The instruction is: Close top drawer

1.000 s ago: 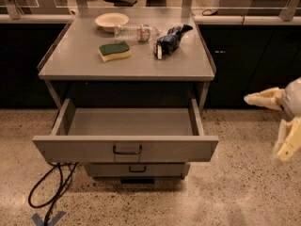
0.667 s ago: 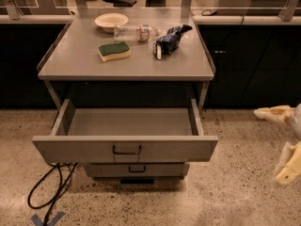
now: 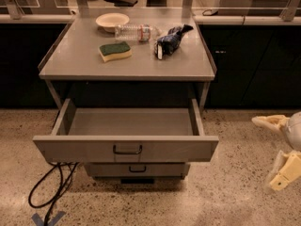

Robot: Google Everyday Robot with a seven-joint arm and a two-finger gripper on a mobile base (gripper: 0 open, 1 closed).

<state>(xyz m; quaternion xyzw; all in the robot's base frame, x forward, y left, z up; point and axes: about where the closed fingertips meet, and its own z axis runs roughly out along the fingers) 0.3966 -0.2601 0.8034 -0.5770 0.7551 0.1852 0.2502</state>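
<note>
The top drawer [image 3: 70, 147] of the grey metal cart is pulled far out toward me. Its inside is bare, and a small dark handle [image 3: 127, 149] sits at the middle of its flat front. My gripper [image 3: 276, 147] hangs at the far right edge of the camera view, over the floor and well to the right of the drawer's right corner. It touches nothing. Its two pale fingers [image 3: 269, 122] are spread apart and hold nothing.
A narrower drawer front [image 3: 137, 169] sits below, shut. On the cart top [image 3: 155, 66] lie a green-and-yellow sponge [image 3: 115, 51], a pale bowl [image 3: 112, 20], a plastic bottle [image 3: 135, 32] and a dark blue bag [image 3: 170, 39]. A black cable [image 3: 49, 192] loops on the floor at left. Dark cabinets stand behind.
My gripper has moved down and a little to the right at the edge of the view. The drawer stays pulled out as before.
</note>
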